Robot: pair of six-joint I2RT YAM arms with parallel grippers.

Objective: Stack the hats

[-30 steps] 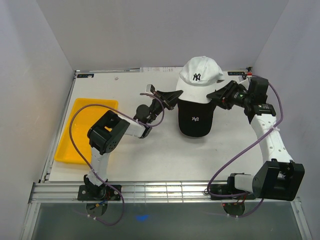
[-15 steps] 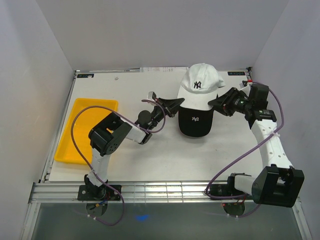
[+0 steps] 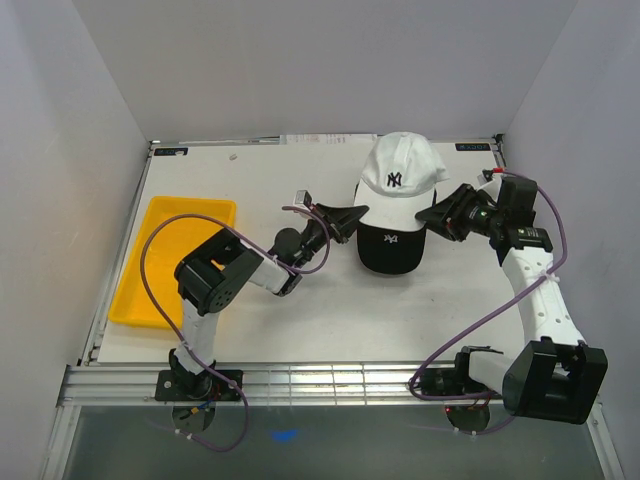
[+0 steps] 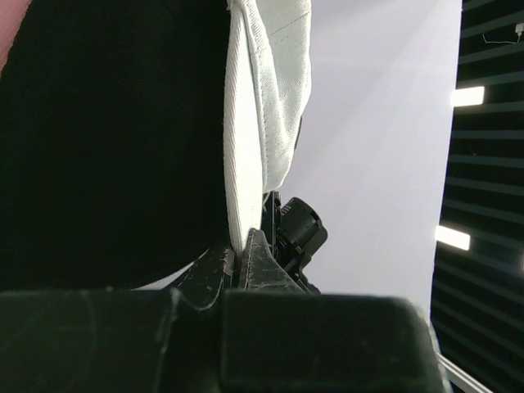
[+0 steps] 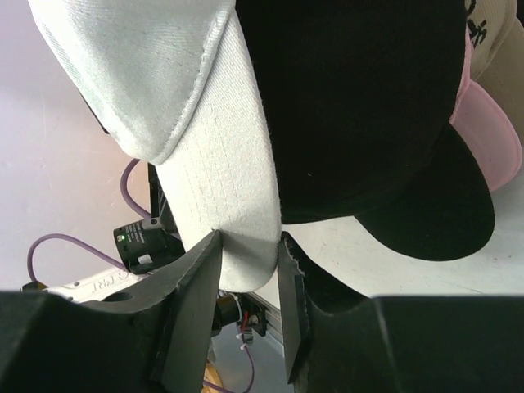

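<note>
The white hat [image 3: 400, 178] with a dark logo hangs between my two grippers, just above the black hat with a white logo [image 3: 391, 247]. My left gripper [image 3: 352, 214] is shut on the left edge of its brim, seen thin and edge-on in the left wrist view [image 4: 246, 147]. My right gripper [image 3: 432, 214] is partly open around the right edge of the brim [image 5: 233, 188]. In the right wrist view the black hat [image 5: 368, 106] lies right under the white one, with a pink hat [image 5: 491, 139] and a tan hat [image 5: 506, 57] beneath it.
A shallow yellow tray [image 3: 170, 262] lies at the table's left side. White walls close in the back and both sides. The right arm's purple cable [image 3: 470, 325] loops over the near right of the table.
Both grippers have carried the white hat toward the near side and lower, so it now covers more of the black hat's crown.
</note>
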